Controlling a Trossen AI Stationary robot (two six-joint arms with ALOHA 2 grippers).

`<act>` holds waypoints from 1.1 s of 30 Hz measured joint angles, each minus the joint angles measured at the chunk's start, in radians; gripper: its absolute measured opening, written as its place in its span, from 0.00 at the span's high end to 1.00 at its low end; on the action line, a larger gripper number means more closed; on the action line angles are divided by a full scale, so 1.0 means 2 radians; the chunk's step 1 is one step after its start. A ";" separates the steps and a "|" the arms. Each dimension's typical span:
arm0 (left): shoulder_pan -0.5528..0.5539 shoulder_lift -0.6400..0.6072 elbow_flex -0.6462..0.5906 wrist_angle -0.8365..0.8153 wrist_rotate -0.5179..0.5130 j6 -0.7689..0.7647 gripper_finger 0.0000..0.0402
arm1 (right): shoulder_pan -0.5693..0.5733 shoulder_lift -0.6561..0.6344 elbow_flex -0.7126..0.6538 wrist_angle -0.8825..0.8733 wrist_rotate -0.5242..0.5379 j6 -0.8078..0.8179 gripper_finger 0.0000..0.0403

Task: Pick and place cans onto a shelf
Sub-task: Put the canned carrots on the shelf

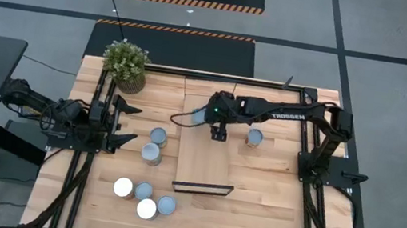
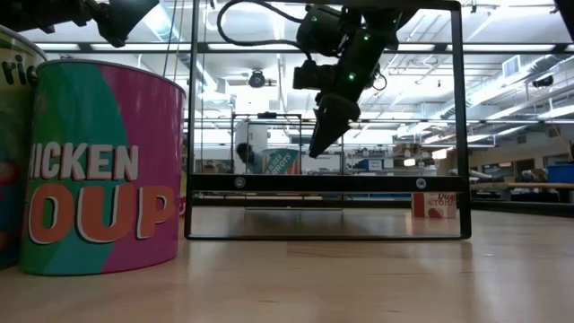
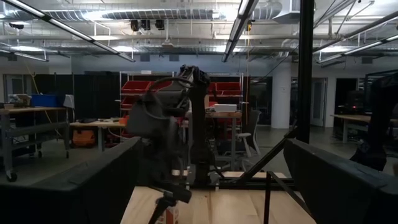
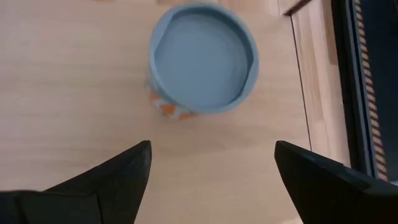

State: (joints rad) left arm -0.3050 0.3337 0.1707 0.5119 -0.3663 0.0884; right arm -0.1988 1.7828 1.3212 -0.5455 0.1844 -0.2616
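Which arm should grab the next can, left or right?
Right, probably. The right gripper hangs open over the shelf, with one can upright just ahead of it in its wrist view. The left gripper waits open at the table's left edge, farther from any can.

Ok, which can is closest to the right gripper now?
The lone can on the shelf, beside the open right gripper. The other cans cluster left of the shelf, except one right of it.
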 joint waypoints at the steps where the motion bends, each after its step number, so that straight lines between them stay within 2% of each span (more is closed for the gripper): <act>1: 0.000 0.000 0.000 0.000 0.000 -0.001 0.01 | -0.002 0.000 0.000 0.006 -0.013 -0.008 0.14; 4: 0.000 0.000 0.000 0.000 0.000 -0.002 0.01 | -0.003 0.000 0.000 0.025 -0.036 -0.028 0.14; 22: 0.000 0.000 0.000 -0.001 0.000 0.000 0.01 | 0.019 0.000 0.000 0.078 -0.036 -0.118 0.14; 33: 0.000 0.000 0.000 -0.001 0.000 0.001 0.01 | 0.057 0.000 0.000 0.081 0.046 -0.267 0.14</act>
State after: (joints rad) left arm -0.3048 0.3336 0.1707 0.5095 -0.3664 0.0902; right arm -0.0841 1.7828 1.3212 -0.3827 0.2758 -0.7955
